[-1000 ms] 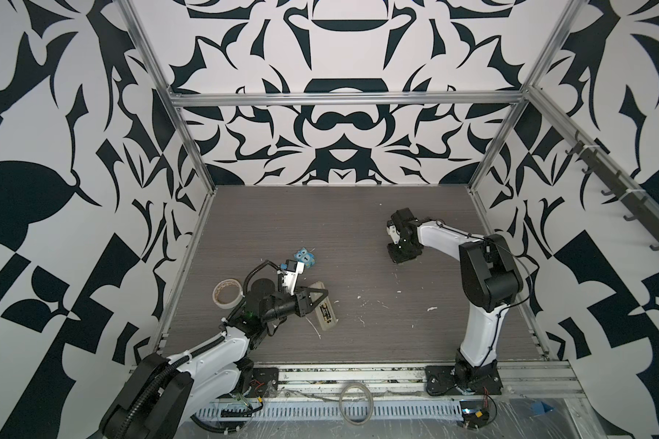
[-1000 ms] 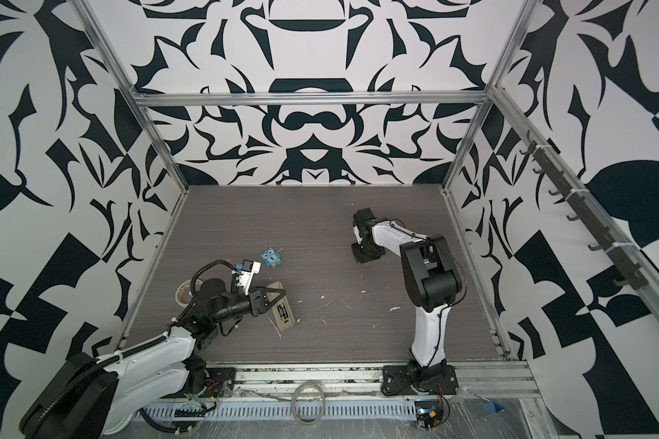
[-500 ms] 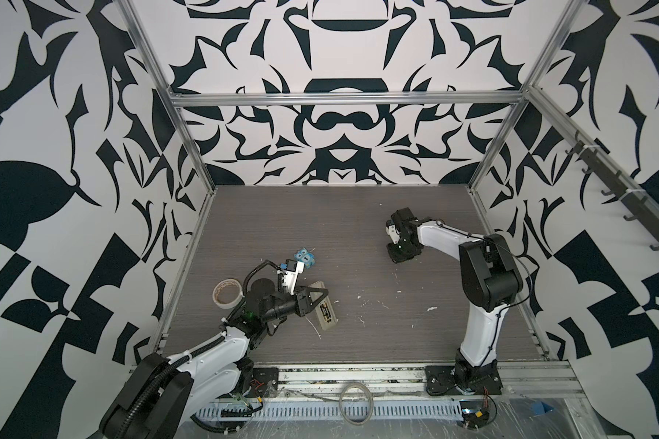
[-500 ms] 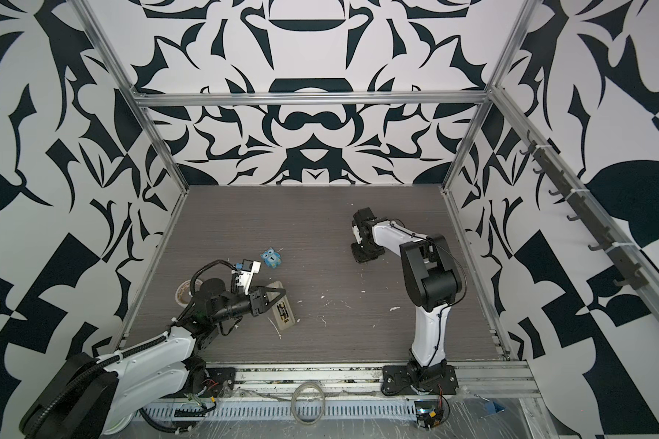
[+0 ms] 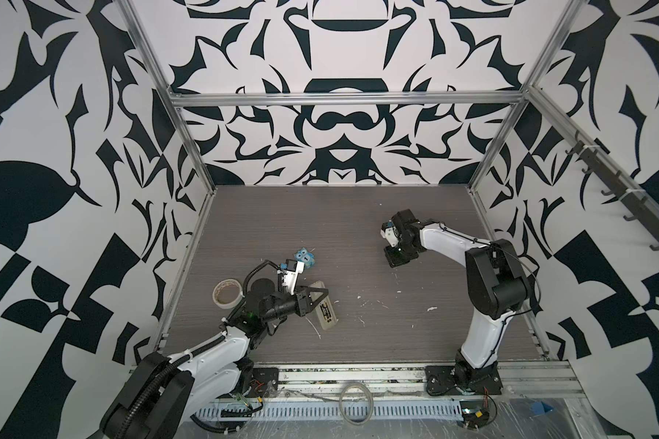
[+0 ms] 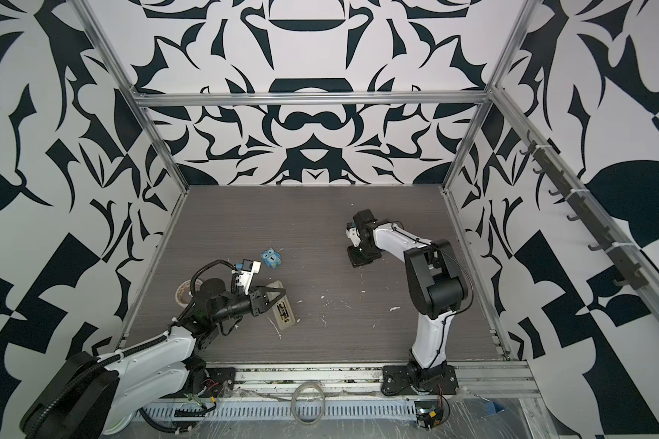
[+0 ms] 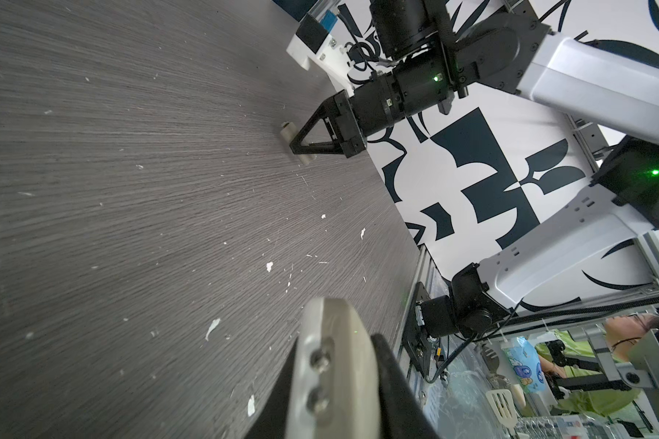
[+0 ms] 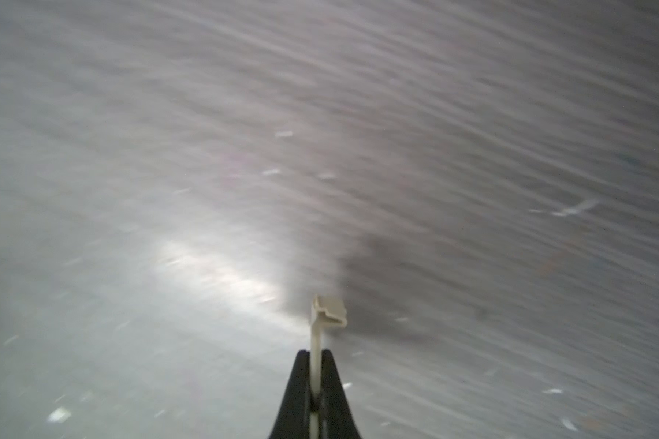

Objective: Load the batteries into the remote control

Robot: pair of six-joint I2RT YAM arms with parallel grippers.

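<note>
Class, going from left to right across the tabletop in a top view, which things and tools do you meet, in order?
tape roll → owl → remote → right tool. The left tool overlaps the remote, so it is left out.

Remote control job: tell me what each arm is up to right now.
The left gripper is clamped on one end of the remote control, which is held back-up well above the table with its battery bay open. The batteries appear to sit inside. Far across the table, the right gripper is shut on the thin cream cover plate, pinching it edge-on close to the surface. The bay is not yet covered.
</note>
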